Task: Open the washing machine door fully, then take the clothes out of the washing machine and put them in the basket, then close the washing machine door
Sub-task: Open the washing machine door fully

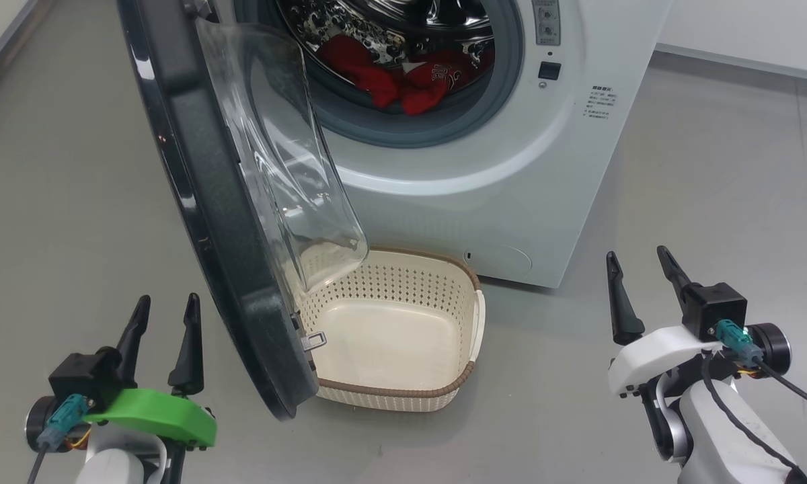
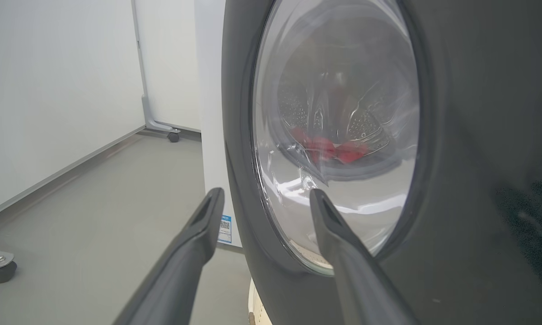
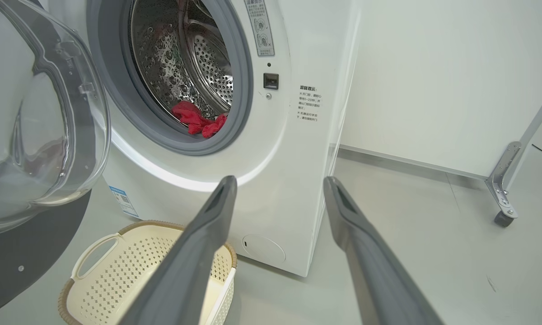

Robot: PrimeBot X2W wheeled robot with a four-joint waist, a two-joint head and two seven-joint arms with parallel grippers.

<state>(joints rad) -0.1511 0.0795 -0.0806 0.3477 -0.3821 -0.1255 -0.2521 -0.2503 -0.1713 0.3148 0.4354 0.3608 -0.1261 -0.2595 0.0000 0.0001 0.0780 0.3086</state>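
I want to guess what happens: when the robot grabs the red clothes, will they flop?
Probably floppy: the red clothes lie crumpled in folds in the drum. Likely light, being thin-looking cloth. They may drag over the grey rubber ring coming out.

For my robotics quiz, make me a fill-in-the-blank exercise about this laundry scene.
The washing machine door stands ____.
The clothes are ____ in colour.
The basket is ____.
The left gripper and right gripper hold ____.
Missing words: open; red; empty; nothing.
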